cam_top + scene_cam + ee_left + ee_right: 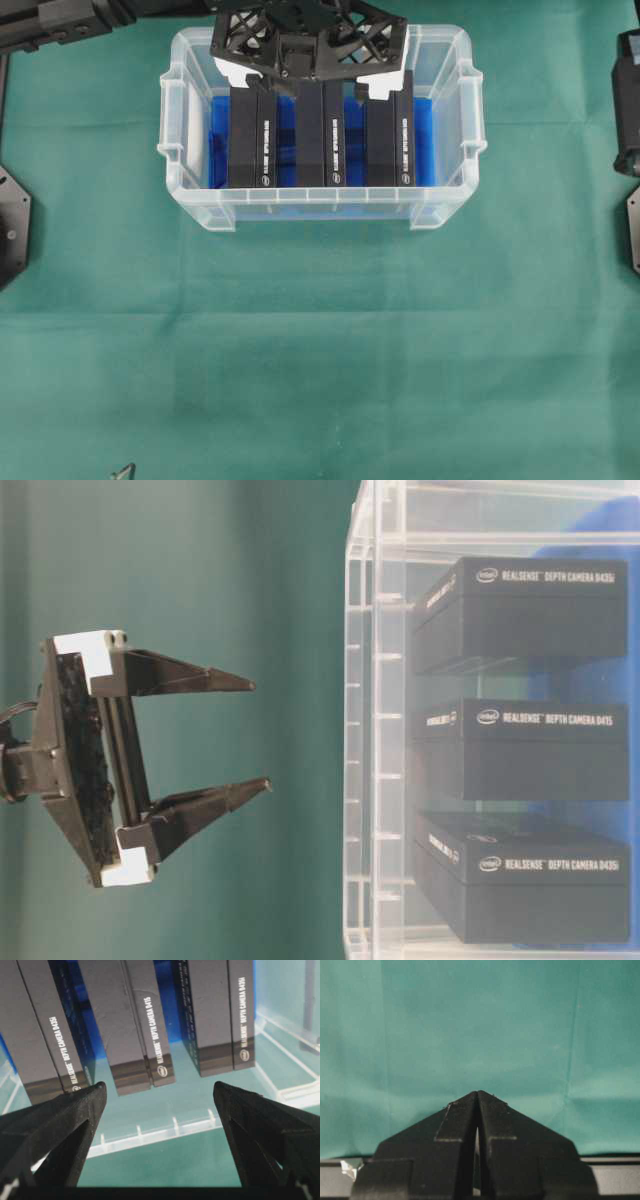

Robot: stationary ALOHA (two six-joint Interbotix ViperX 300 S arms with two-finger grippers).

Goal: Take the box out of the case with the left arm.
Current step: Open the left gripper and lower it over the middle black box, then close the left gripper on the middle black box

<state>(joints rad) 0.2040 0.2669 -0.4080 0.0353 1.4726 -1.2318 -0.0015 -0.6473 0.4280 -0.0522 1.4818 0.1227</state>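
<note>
Boxes, three, black, printed "RealSense Depth Camera", stand side by side in the case [320, 205]: left box [252, 140], middle box [322, 135], right box [390, 135]. Each is set on a long edge, with its long axis running from the near wall to the far wall and small gaps between neighbours.

Case: clear plastic bin with ribbed rim and a blue sheet [425, 140] on its floor, resting on a green cloth [320, 350] that covers the whole table. No room is visible beyond the cloth.

Left gripper [305, 85]: hangs over the far end of the case with fingers spread wide and nothing between them. In the wrist view the middle box's end lies between and just beyond the fingertips [97, 1091].

Right gripper [477, 1094]: fingers pressed together, empty, above bare cloth, well apart from the case.
</note>
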